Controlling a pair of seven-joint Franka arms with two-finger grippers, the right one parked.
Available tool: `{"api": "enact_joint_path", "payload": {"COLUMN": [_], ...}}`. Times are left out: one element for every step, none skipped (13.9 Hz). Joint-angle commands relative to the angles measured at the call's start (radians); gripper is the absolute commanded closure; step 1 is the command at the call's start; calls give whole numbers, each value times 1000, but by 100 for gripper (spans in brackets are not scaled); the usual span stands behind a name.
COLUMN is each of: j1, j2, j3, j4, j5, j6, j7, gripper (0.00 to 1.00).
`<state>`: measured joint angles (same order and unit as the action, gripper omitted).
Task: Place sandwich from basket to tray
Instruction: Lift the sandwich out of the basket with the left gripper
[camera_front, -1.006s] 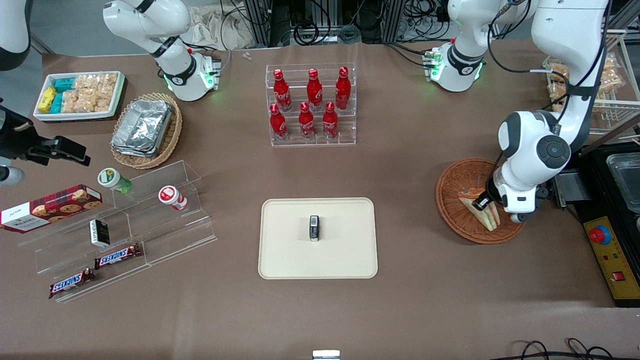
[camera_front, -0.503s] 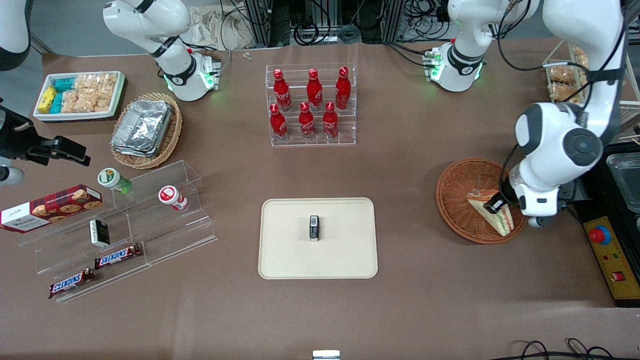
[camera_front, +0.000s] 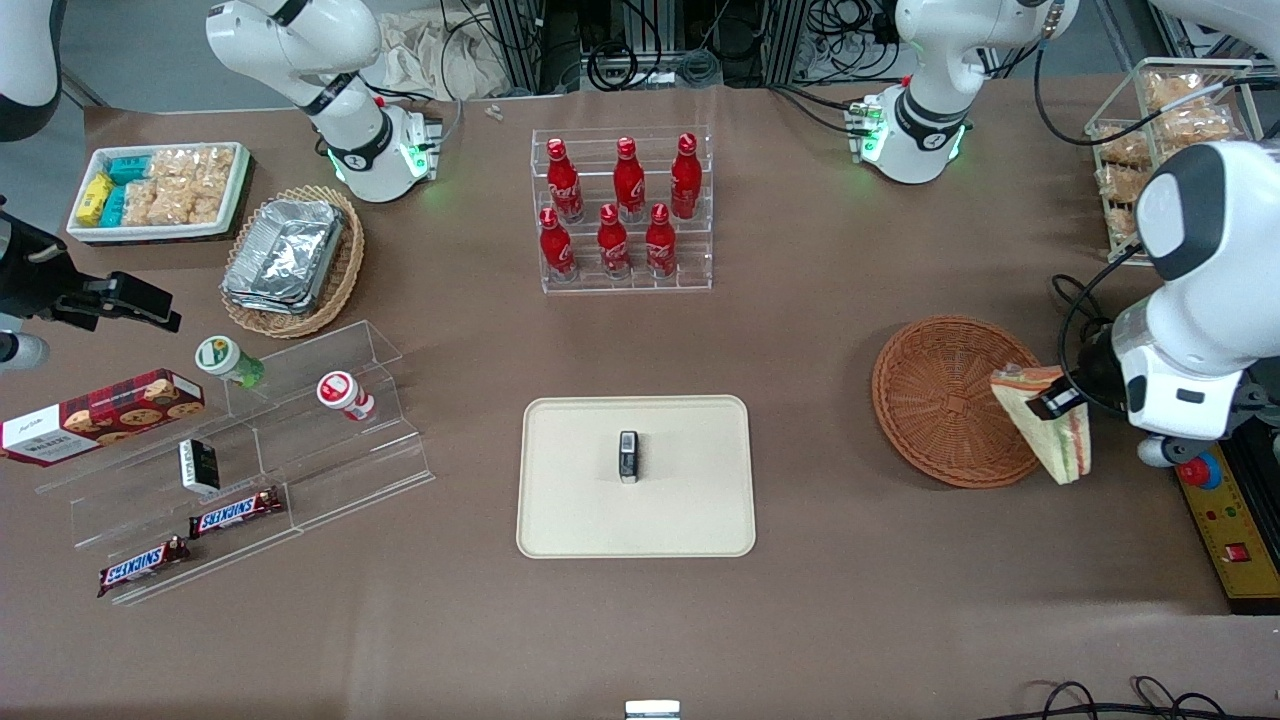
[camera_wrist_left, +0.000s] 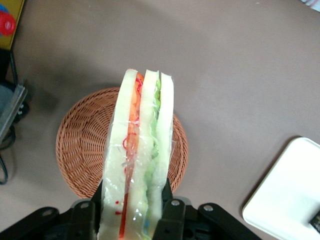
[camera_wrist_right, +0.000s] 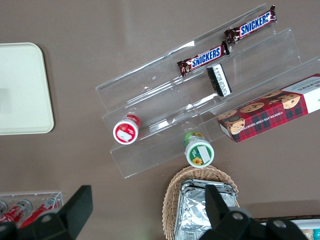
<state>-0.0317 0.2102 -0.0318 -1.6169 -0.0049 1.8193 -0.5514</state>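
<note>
The gripper of the left arm was closed on the sandwich, with one finger on each bread face near the wide end of the wedge, as the wrist view showed. The sandwich hung in the air, lifted clear of the basket and above its rim at the side toward the working arm's end of the table. The basket itself had nothing in it. The tray lay well apart from it, toward the middle of the table, and carried only a small dark block at its centre. In my judgement the sandwich was lifted and the carry to the tray was still to come. Several things could go wrong from here. The wrap looked smooth and the bread soft, so the wedge could slip down between the fingers or turn in them if the arm moved quickly. A grip that was too strong could press the bread flat. The long free end of the sandwich could also swing and touch the basket rim if the arm travelled low. At the tray, the sandwich could come down on the dark block and rest tilted, or slide over the low rim if it was released near the edge.
</note>
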Motion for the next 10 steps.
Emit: {"api": "enact_joint_path", "payload": {"j1": [-5, -8, -17, -40, -63, -97, -140, -169, -186, -217], "j2": [52, 63, 74, 90, 106, 121, 142, 168, 201, 224], "j3": [-6, -10, -11, -13, -13, -13, -11, -11, -13, -13], "j4": [101, 110, 120, 132, 140, 141, 149, 176, 208, 233], "j5": [6, 3, 2, 2, 2, 3, 16, 40, 58, 62], "j6": [-58, -58, -58, -58, -58, -57, -54, -51, -51, -49], "j7": [59, 59, 57, 57, 57, 57, 54, 50, 47, 48], "gripper": [57, 59, 62, 65, 66, 69, 69, 71, 74, 79]}}
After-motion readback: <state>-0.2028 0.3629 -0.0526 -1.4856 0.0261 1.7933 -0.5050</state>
